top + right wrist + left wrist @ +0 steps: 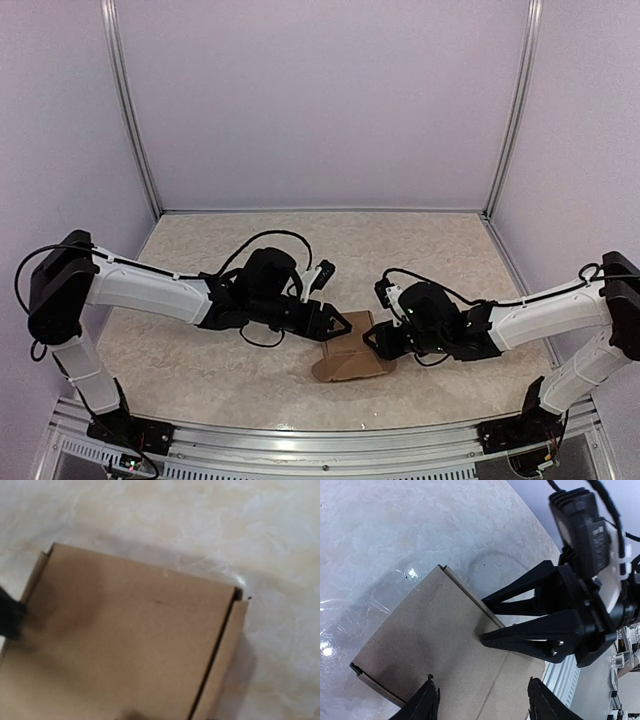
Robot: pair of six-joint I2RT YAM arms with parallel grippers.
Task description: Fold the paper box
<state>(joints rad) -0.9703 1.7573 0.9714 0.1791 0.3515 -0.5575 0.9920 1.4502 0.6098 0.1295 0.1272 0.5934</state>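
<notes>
Left jaws spread, over one edge of the paper box (445, 650) — right jaws also spread, tips at the opposite edge. Box lies flat, front-centre on the worktop (420, 250) — broad surface behind it.

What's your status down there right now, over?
Left gripper open above paper box. Right gripper open at its edge. Box lying flat on table. No obstruction seen.
</notes>
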